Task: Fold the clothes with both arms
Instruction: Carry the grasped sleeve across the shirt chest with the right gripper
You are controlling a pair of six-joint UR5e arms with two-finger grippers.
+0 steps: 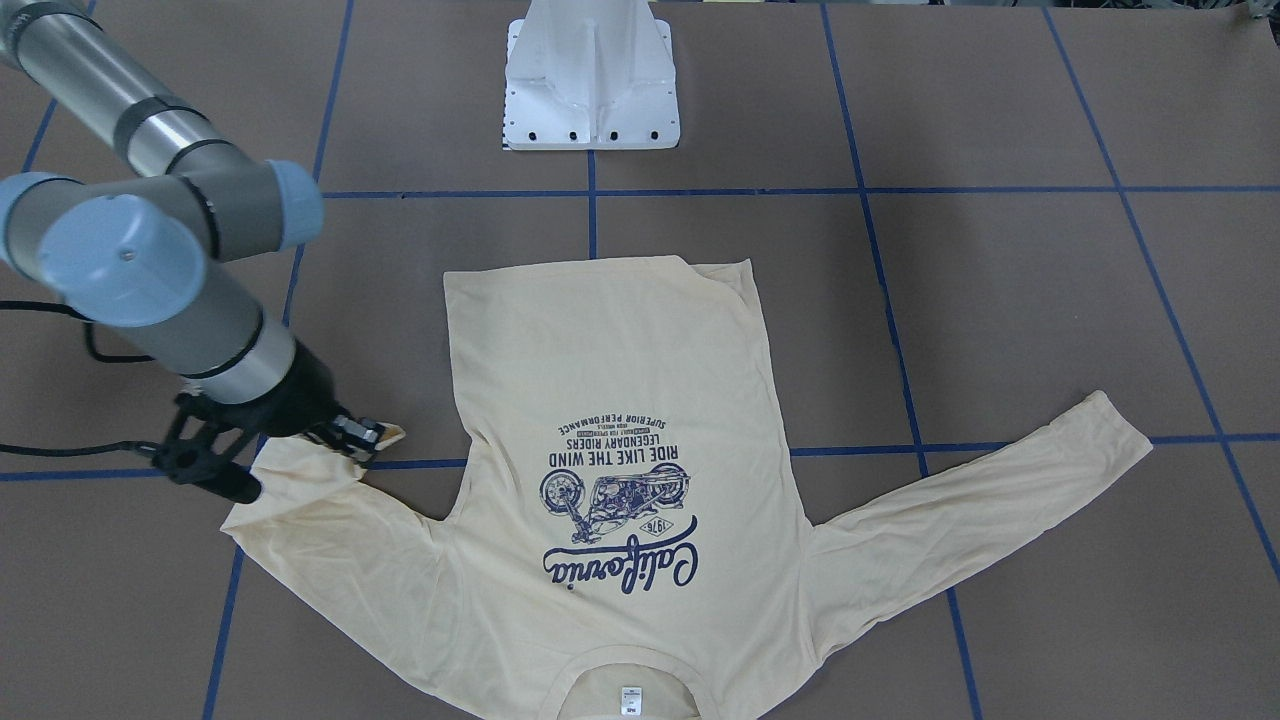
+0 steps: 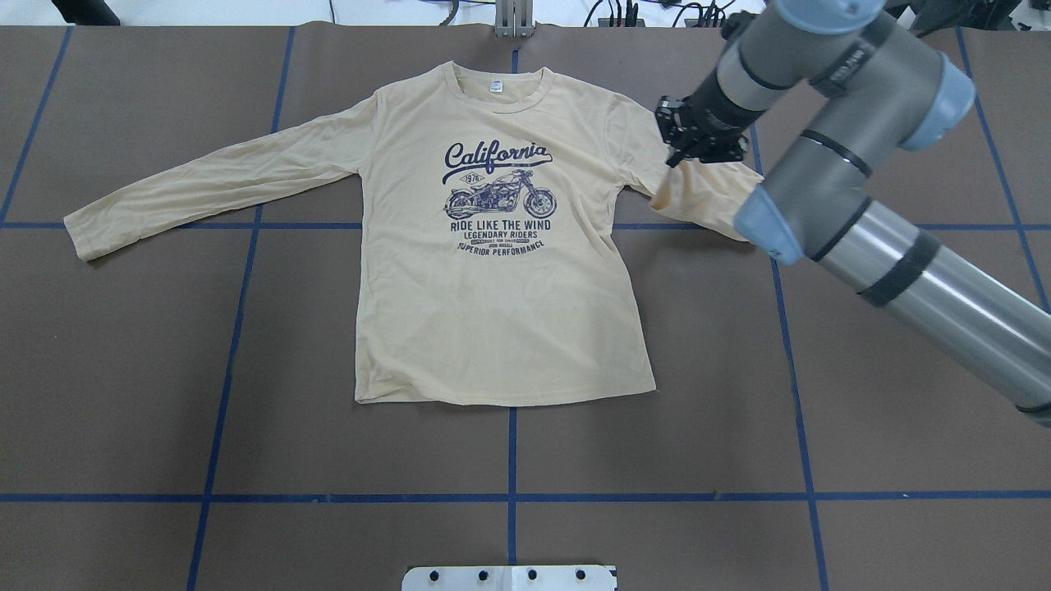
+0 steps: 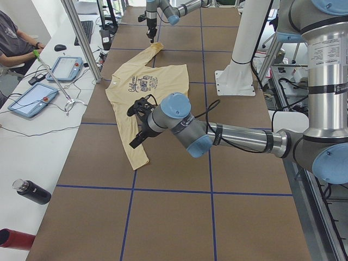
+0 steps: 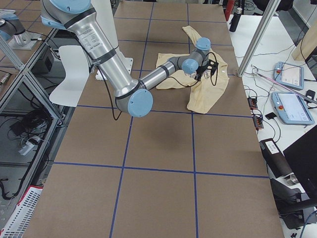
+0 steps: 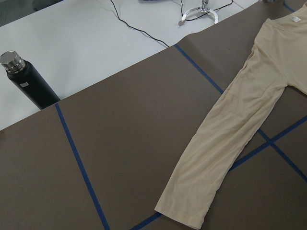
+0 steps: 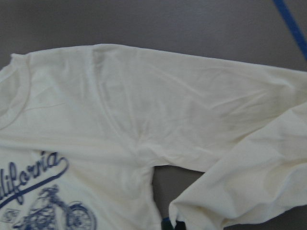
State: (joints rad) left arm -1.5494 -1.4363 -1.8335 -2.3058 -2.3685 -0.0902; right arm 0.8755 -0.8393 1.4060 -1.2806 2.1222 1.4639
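Observation:
The cream-yellow long-sleeved T-shirt [image 2: 493, 312] lies flat, print up, neck label at the far edge; it also shows in the front-facing view [image 1: 610, 400]. My right gripper [image 1: 362, 437] is shut on the cuff of the right sleeve [image 2: 706, 197], which is lifted and doubled back toward the shoulder. The right wrist view shows that sleeve [image 6: 249, 163] folded over beside the armpit. The left sleeve [image 2: 205, 185] lies stretched out flat, seen too in the left wrist view [image 5: 230, 143]. My left gripper [image 3: 136, 137] hovers in the air near that sleeve's cuff; I cannot tell whether it is open or shut.
The white pedestal base [image 1: 590, 90] stands at the robot's edge of the brown, blue-taped table [image 2: 739, 369]. A black bottle [image 5: 29, 81] and a red one [image 3: 13, 239] stand on the white side bench, with tablets [image 3: 24, 100] and an operator [image 3: 11, 38].

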